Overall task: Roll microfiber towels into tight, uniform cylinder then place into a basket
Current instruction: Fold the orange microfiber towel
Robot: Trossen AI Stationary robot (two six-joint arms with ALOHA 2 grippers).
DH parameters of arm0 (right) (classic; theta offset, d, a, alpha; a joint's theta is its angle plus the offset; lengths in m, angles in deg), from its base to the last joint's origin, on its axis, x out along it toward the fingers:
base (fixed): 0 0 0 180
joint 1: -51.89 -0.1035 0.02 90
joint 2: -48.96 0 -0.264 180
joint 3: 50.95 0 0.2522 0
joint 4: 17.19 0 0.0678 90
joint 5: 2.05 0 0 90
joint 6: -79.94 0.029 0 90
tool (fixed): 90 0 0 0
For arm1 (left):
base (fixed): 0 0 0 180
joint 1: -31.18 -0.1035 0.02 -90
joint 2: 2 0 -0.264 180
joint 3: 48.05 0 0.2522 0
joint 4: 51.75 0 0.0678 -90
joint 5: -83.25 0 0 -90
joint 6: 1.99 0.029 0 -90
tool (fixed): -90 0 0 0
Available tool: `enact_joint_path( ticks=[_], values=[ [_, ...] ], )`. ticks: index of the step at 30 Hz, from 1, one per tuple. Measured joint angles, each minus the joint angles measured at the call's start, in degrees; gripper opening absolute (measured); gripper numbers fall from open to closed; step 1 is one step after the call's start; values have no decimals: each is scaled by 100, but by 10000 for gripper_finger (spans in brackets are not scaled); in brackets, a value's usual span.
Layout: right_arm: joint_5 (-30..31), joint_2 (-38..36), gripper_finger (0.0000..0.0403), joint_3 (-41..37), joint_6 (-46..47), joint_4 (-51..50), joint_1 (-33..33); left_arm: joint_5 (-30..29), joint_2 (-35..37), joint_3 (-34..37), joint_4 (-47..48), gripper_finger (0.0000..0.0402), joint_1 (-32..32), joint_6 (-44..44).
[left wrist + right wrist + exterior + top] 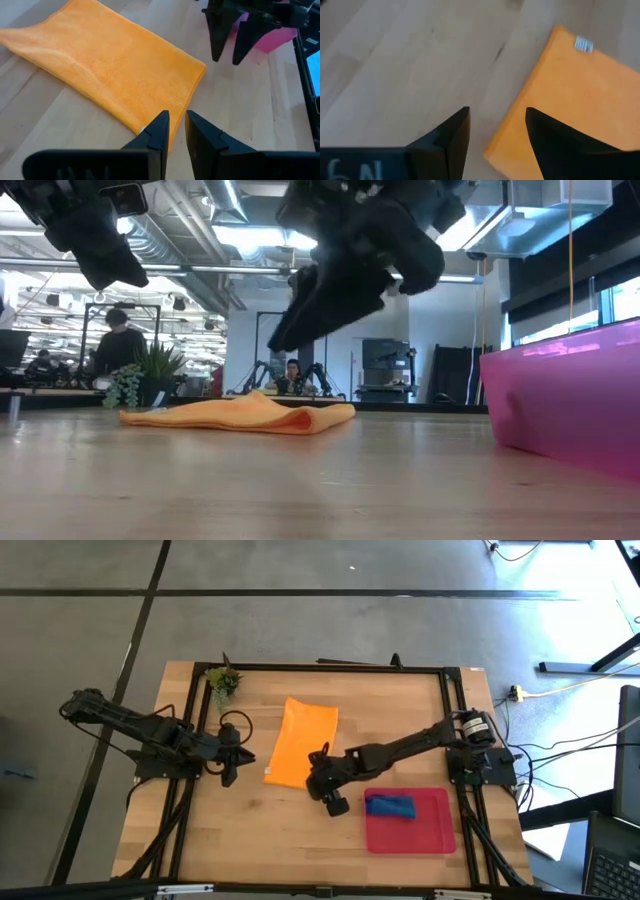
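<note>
- I see my left gripper (243,753) just beside the orange towel's (303,741) left edge, fingers a narrow gap apart, empty
- The orange towel lies flat on the tabletop (260,830), long axis running from near edge to far edge
- My right gripper (318,760) hangs over that towel's near right corner, fingers apart, empty
- The blue towel (390,805) lies rolled in the red basket (435,835), long axis left to right

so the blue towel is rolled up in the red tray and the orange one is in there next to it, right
Not quite. The blue towel does lie rolled in the red tray, but the orange towel is not in there: the high view shows it lying flat on the wooden table, outside the tray, between the two arms.
</note>
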Motion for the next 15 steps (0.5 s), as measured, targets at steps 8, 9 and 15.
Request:
enact_joint_path(
  ticks=[8, 9, 15],
  values=[
    [1, -3, 193, -547, 67, 296, 70, -3, 0, 0, -4, 53, 0, 0],
    [1, -1, 193, -580, 178, 260, 102, -3, 0, 0, -6, 53, 0, -1],
    [-44, 89, 193, -602, 437, 352, 243, -148, 0, 0, -8, 53, 0, -13]
  ],
)
